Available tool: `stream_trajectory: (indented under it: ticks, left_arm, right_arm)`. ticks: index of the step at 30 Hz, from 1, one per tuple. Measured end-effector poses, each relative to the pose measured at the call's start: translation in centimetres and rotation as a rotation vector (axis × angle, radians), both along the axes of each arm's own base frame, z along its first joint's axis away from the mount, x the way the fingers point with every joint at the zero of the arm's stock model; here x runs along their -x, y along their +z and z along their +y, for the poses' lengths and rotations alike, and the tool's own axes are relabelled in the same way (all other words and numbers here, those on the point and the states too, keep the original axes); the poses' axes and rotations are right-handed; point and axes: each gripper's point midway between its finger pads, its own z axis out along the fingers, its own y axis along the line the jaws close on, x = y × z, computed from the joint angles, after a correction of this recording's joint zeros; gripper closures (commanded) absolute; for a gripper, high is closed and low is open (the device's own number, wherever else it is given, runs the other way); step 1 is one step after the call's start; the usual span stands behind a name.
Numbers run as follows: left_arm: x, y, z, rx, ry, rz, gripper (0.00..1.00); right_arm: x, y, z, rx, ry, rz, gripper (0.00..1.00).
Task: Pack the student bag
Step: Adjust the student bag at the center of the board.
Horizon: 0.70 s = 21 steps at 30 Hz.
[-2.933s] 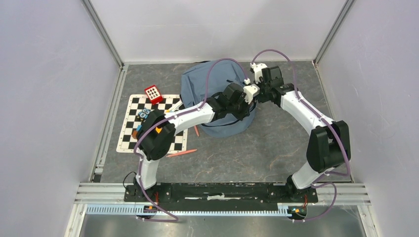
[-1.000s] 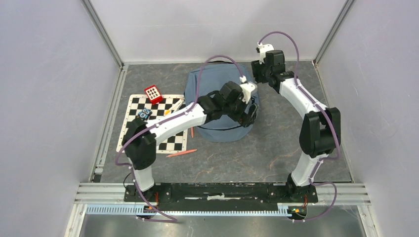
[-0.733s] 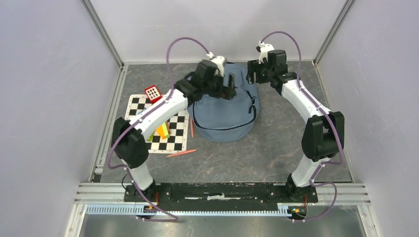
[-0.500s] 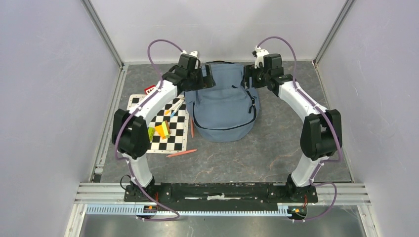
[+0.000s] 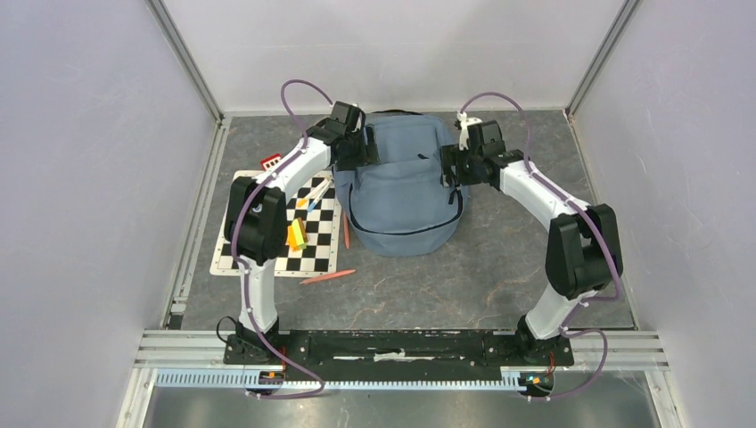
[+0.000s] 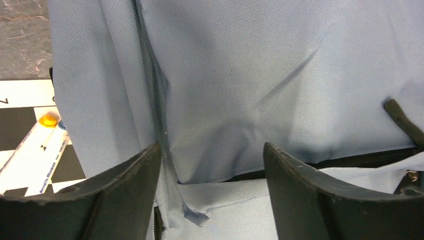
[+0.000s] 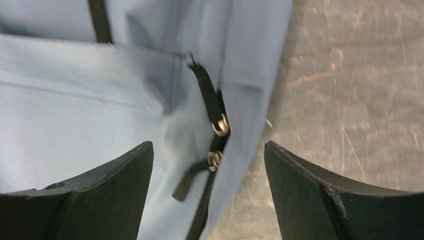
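The student bag lies flat on the grey marbled worktop, toward the far wall, with its rounded end facing the arm bases. Both arms reach to its far half, one on each side.

The left arm comes in at the bag's left edge. Its left fingers stand wide apart and released, clamping nothing. Under the gap between them is creased blue-grey cloth and a dark zipper line, and a black strap shows at the side. A white marker with an orange cap lies just beside the bag.

The right arm comes in at the bag's right edge. Its right fingers are also spread and released. Two metal zipper pulls on the dark zipper sit in the gap between them, touching neither finger, with one finger over the cloth and the other over the bare worktop.

Left of the bag lies a chequered mat. It carries an orange block and a red keypad-like item half hidden by the arm. One orange pencil lies at the mat's near corner and another between mat and bag.
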Motion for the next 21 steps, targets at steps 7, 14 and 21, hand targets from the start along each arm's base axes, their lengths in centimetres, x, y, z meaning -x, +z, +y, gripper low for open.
stream_trajectory:
  ticks: [7,14,21]
  left_arm:
    - [0.2,-0.7,-0.2,0.012,-0.022,0.02,0.76]
    - [0.5,-1.1,-1.2,0.05,-0.062,0.011,0.98]
    - [4.0,-0.7,-5.0,0.079,-0.213,0.004,0.98]
  right_arm:
    - [4.0,-2.3,-2.6,0.08,-0.061,0.096,0.58]
    - [4.8,-3.5,-3.4,0.112,-0.085,0.152,1.0]
    - [-2.4,-1.3,-7.0,0.237,-0.164,0.084,1.0]
